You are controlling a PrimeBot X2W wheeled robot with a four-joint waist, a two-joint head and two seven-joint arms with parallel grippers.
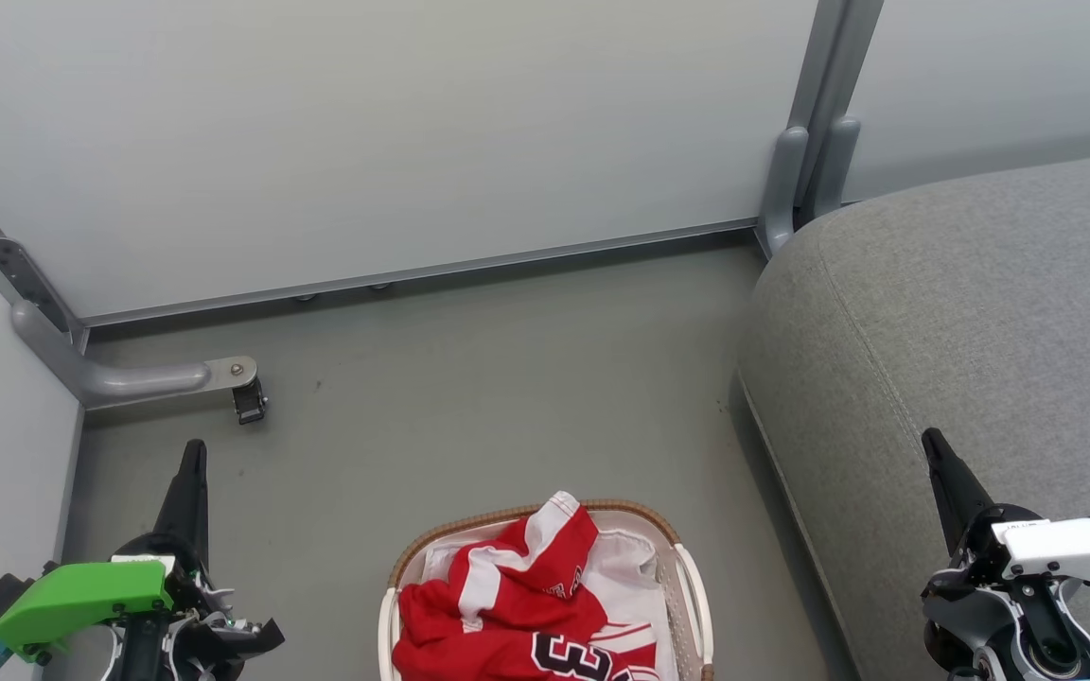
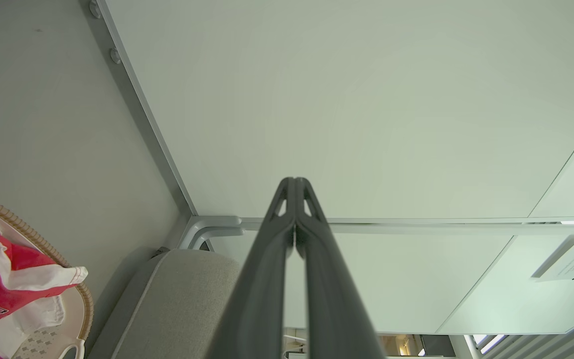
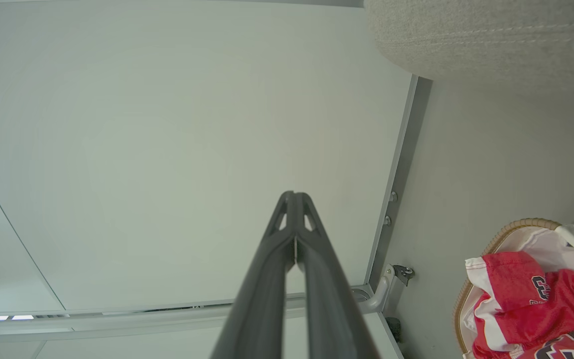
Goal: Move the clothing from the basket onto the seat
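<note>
jerseys (image 1: 507, 605): red with white stripes, bunched together inside the basket (image 1: 469, 522). One fold stands up above the far rim. A black, white-edged numeral shows at the lower edge of the head view. All the red cloth in view is in the basket.
basket: pale perforated plastic with a brown woven-look rim and a white side handle. It stands on the floor (image 1: 469, 378) at the bottom middle of the head view, between the two grippers.
white garment: lying loose in the basket, showing on the basket's right side beside the red cloth.
seat (image 1: 961, 312): big light-grey cushion with rounded edges and a stitched seam. It is to the right of the basket and near it, with a strip of floor between them.
left gripper (image 2: 294, 182): clenched, its two dark fingers pressed together at the tips with nothing between them. It hangs over the floor left of the basket, apart from it, and points toward the wall panel (image 1: 365, 123).
right gripper (image 3: 294, 195): clenched too, and empty. In the head view its tip lies against the seat's near side, right of the basket and apart from it.
wrist covers: a green cover (image 1: 81, 596) on the left arm and a white cover (image 1: 1065, 544) on the right.
wall panel: pale, in a grey metal frame.
metal foot (image 1: 129, 378): curved, carries a small caster, and juts out at the left corner.
post (image 1: 815, 142): grey, stands by the seat's far corner.
</note>
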